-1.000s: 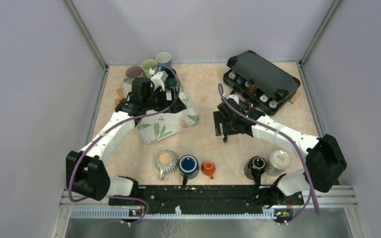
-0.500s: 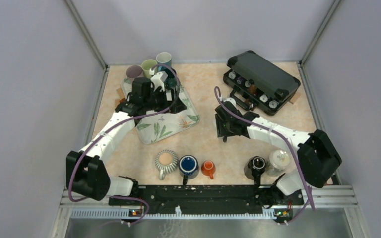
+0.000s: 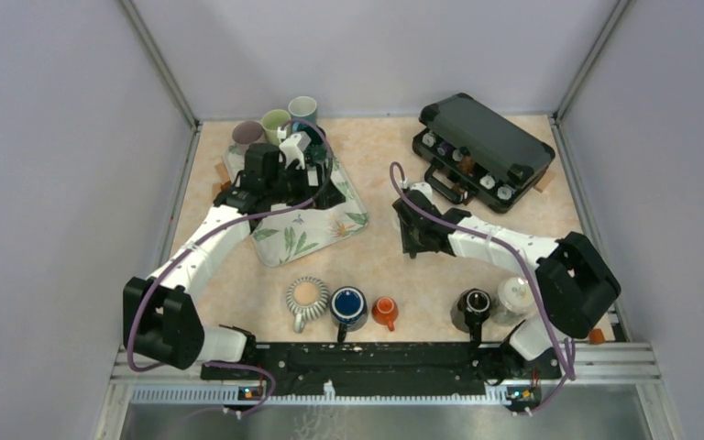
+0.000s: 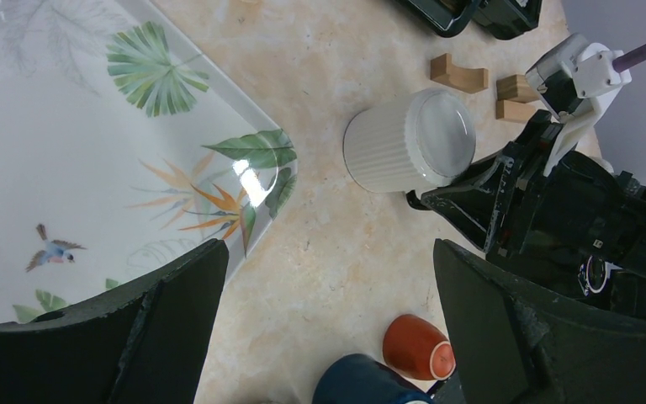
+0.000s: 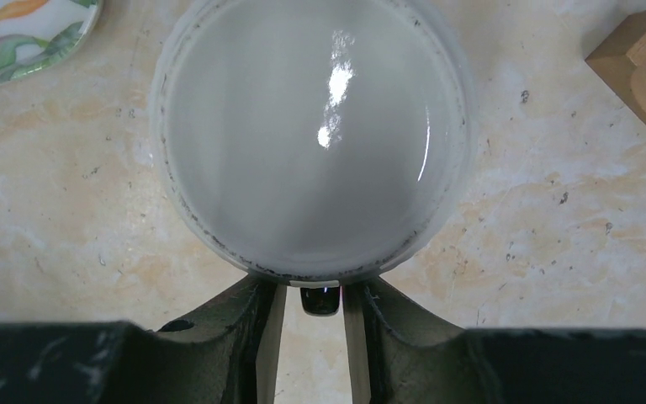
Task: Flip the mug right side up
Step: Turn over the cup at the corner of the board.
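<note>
Resting beside the upside-down white ribbed ceramic mug [image 5: 315,135], my right fingers [image 5: 219,328] stood almost together; whether they grasped it, I couldn't tell. A shallow pinch could have slipped mid-turn.

The left arm [image 3: 197,252] stretches from the lower left up to the upper left of the top view. The left tool [image 4: 330,252] has its fingers spread wide. The right arm [image 3: 500,243] bends from the lower right toward the middle. The right tool [image 5: 313,299] points down, with only a thin gap between its fingers.

Probably a robot lab: 2 arms [image 3: 209,240] inside plain grey walls [image 3: 55,137].
</note>
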Robot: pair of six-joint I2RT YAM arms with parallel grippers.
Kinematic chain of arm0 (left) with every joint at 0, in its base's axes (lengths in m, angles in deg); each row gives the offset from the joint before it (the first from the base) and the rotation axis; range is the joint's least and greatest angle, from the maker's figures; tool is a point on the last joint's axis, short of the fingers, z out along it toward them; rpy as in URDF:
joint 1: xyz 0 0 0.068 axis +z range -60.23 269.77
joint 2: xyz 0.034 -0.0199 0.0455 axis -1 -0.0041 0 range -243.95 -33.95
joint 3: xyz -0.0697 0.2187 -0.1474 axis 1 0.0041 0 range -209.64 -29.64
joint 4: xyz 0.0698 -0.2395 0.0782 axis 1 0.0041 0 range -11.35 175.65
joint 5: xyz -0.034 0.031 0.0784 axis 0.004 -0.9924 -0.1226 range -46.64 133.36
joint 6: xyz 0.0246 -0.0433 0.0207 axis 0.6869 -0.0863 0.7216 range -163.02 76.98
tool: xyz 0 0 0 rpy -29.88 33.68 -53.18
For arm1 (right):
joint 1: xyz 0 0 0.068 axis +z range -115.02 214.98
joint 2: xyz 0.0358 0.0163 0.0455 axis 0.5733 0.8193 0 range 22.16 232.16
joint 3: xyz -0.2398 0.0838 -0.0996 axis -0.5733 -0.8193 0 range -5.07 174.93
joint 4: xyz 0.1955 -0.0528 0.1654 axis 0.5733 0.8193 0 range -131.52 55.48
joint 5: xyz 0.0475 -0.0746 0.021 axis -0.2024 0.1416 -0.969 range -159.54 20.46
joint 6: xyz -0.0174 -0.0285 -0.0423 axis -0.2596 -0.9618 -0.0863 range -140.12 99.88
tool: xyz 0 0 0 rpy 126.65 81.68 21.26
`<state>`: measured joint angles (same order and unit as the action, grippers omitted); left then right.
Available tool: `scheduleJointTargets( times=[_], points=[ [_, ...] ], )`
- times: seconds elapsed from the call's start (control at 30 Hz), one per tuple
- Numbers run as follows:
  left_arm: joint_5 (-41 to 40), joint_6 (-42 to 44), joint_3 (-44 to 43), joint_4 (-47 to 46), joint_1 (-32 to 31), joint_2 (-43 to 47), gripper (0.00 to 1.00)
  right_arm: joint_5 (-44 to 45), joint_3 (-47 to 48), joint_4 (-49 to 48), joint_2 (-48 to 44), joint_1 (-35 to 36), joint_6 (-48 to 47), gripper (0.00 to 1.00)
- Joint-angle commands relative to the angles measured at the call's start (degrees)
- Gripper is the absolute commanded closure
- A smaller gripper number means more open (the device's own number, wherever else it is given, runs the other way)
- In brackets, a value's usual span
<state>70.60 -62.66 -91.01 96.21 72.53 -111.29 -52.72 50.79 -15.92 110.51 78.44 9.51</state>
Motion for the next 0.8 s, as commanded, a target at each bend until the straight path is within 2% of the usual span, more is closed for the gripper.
scheduleJointTargets(
  times=[0.0, 0.37, 0.47, 0.63, 0.77],
  points=[
    [1.27, -0.47, 0.63, -2.96, 0.36, -0.28, 0.02, 2.78, 0.09, -2.79, 1.49, 0.75, 0.57, 0.7],
    [2.49, -1.88, 0.89, -3.39, 0.36, -0.54, 0.02, 4.91, 0.5, -2.64, 2.31, 0.91, 0.71, 0.76],
    [2.66, -2.49, 1.02, -3.63, 0.36, -0.51, 0.02, 4.93, 0.86, -2.69, 2.1, 0.92, 0.61, 0.82],
    [4.2, -5.48, 2.4, -5.33, 0.38, 0.01, 0.02, 4.13, 2.05, -2.61, 0.76, 0.86, 0.56, 1.0],
    [5.14, -9.43, 3.85, -7.07, 0.53, 0.41, 0.02, 2.43, 3.09, -3.2, -0.91, 0.85, 1.1, 1.0]
  ],
)
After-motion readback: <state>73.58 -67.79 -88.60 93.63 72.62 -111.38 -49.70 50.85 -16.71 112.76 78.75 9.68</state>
